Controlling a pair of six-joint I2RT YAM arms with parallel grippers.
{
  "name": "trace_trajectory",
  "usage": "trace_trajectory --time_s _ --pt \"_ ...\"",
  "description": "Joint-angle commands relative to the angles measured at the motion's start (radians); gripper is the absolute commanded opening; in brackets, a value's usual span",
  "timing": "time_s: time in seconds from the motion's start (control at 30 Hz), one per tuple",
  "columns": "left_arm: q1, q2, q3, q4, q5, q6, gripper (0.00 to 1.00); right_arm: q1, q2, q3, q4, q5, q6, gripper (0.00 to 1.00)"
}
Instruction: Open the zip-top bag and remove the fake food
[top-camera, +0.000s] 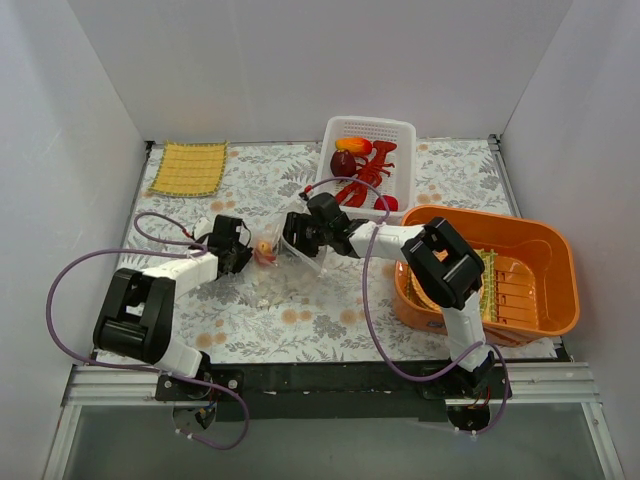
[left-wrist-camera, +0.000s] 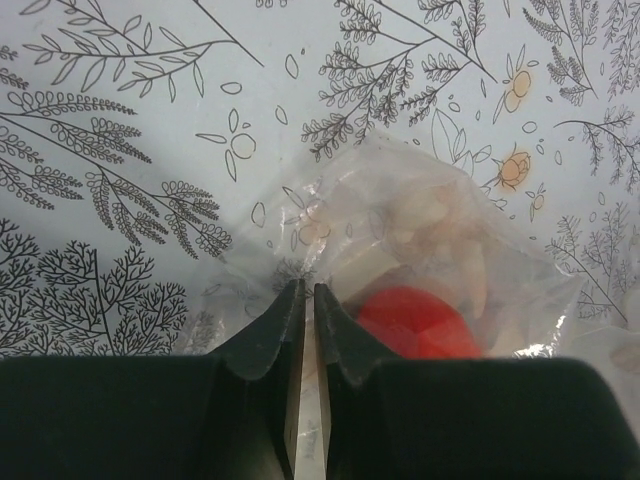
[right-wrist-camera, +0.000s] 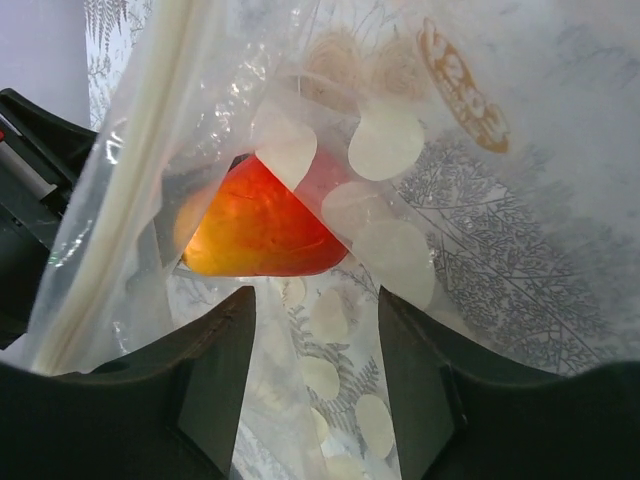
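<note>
Bag (right-wrist-camera: 400, 200) of crinkly clear plastic, glossy orange fruit (right-wrist-camera: 255, 235) inside

Tabletop (top-camera: 300, 312) covered in a white sheet printed with grey ferns and pale orange flowers. Yellow woven rectangular mat (top-camera: 188, 168), flat at the far left corner. White perforated plastic basket (top-camera: 370, 124), far centre. Orange rectangular plastic tub (top-camera: 560, 243), right side, just beside the basket's near right corner; a yellow-green slatted piece (top-camera: 489, 272) lies inside, partly hidden.
</note>
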Motion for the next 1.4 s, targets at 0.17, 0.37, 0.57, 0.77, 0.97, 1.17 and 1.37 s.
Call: trace_trajectory --time_s 0.17,0.37,0.57,0.77,0.97,1.17,1.37 --pt "-0.004 -0.043 -0.044 0.062 0.049 0.011 0.07 0.044 0.01 0.018 0.151 0.011 -0.012 0.67" --pt "-0.006 -0.034 -0.035 0.067 0.052 0.04 0.06 0.076 -0.004 0.05 0.123 0.119 -0.111 0.75" --pt "-0.006 -0.005 -0.005 0.059 0.062 0.067 0.06 0.107 0.037 0.125 0.063 0.204 -0.254 0.8" --pt "-0.006 0.03 0.031 0.052 0.081 0.077 0.06 0.119 0.036 0.085 0.137 0.259 -0.322 0.84" --pt "-0.006 0.061 0.067 0.043 0.112 0.098 0.06 0.121 0.094 0.134 0.123 0.284 -0.374 0.84" --pt "-0.006 0.087 0.084 0.041 0.115 0.106 0.03 0.121 0.166 0.229 0.045 0.323 -0.386 0.8" --pt "-0.006 0.087 0.094 -0.002 0.06 0.097 0.0 0.121 0.106 0.183 0.05 0.35 -0.363 0.49"
